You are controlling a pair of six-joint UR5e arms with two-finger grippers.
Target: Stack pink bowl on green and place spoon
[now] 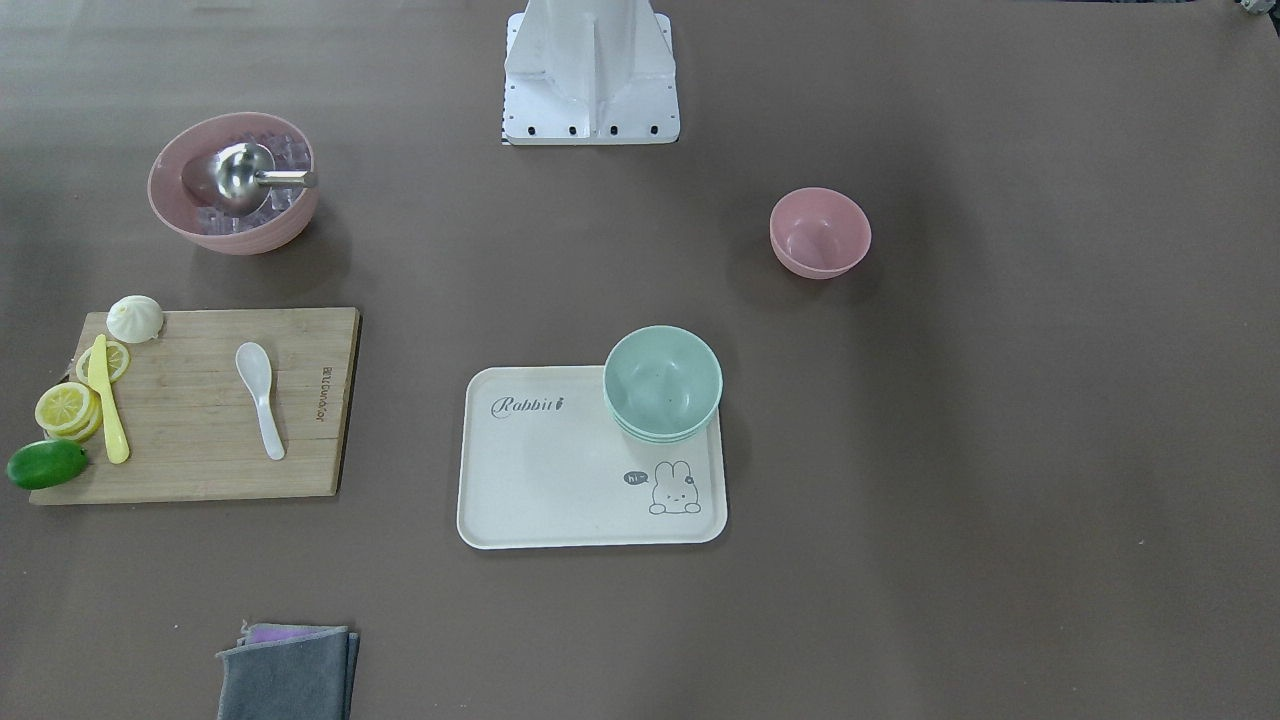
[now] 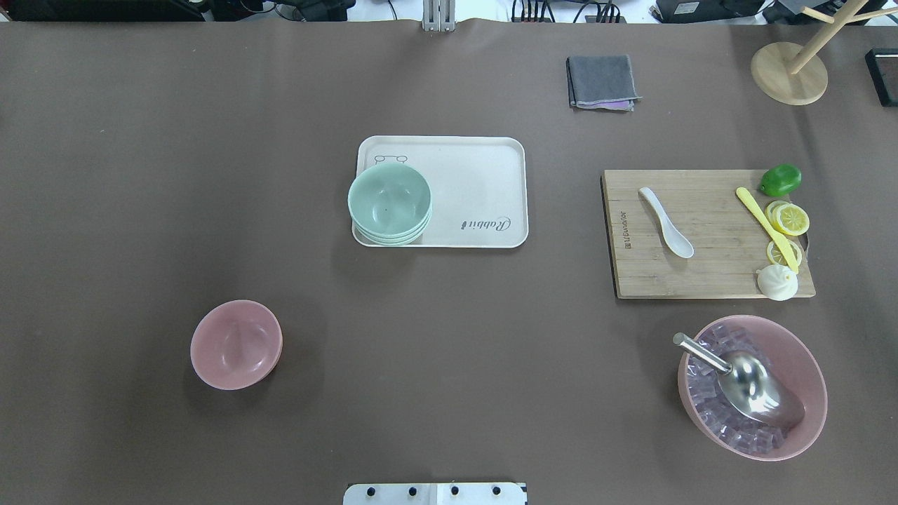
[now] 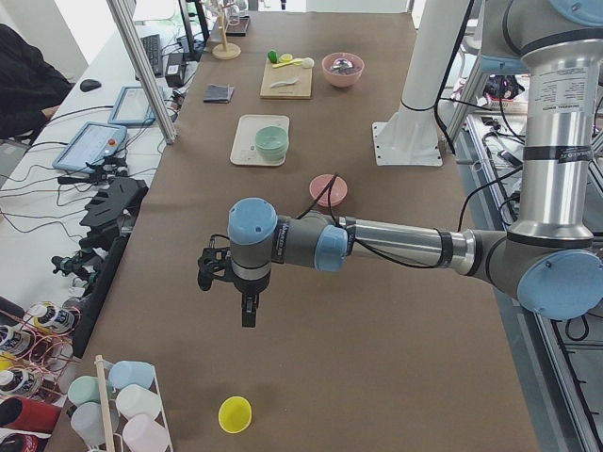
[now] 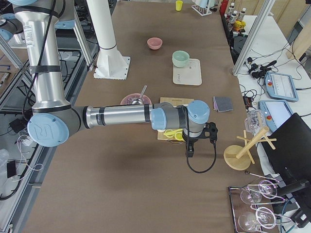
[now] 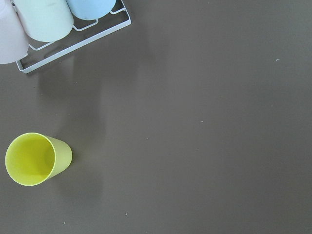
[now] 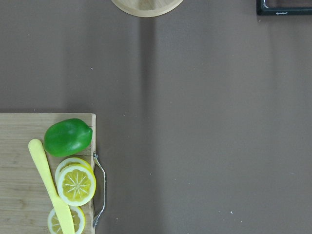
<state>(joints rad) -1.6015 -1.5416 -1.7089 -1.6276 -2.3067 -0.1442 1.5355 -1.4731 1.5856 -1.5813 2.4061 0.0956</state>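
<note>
Pink small plastic bowl, empty, on the brown desk; stacked mint-green bowls, empty, on a cream tray. Left tool, right tool: openness cannot be told.

Robotics lab — robot arm on a white pedestal, aluminium frame post, control tablet and loose cables on side benches, brown-covered table.

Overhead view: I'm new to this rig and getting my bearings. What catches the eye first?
The green bowls stand stacked on a corner of the white tray mid-table, with a lone pink bowl nearer the robot, on its left. On the right, a white spoon lies on a cutting board beside lemon slices.
</note>
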